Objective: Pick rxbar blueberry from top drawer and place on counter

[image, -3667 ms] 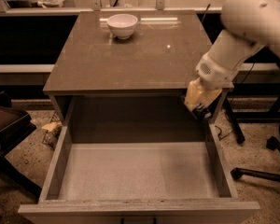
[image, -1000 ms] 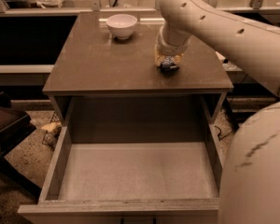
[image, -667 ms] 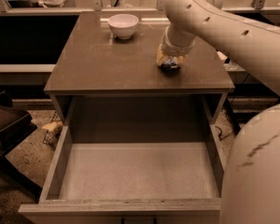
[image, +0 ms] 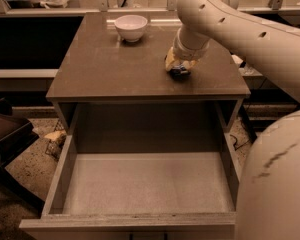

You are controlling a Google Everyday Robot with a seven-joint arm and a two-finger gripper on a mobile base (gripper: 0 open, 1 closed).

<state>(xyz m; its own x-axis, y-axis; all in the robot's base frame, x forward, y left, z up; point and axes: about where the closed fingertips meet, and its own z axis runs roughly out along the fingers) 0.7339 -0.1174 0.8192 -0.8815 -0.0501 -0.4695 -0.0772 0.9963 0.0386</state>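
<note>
My gripper [image: 178,69] is down on the right part of the counter [image: 115,69], its yellowish fingers around a small dark object that appears to be the rxbar blueberry [image: 180,72], which touches the counter top. The top drawer [image: 145,184] is pulled fully out below, and its pale speckled floor holds nothing that I can see. My white arm comes in from the upper right and fills the right side of the view.
A white bowl [image: 131,27] stands at the back of the counter. A dark chair [image: 5,134] and some debris are on the floor to the left. Cables lie on the floor to the right.
My arm has moved in from the right front edge of the counter to over its top. In the last second the gripper stays low on the counter with almost no movement.
</note>
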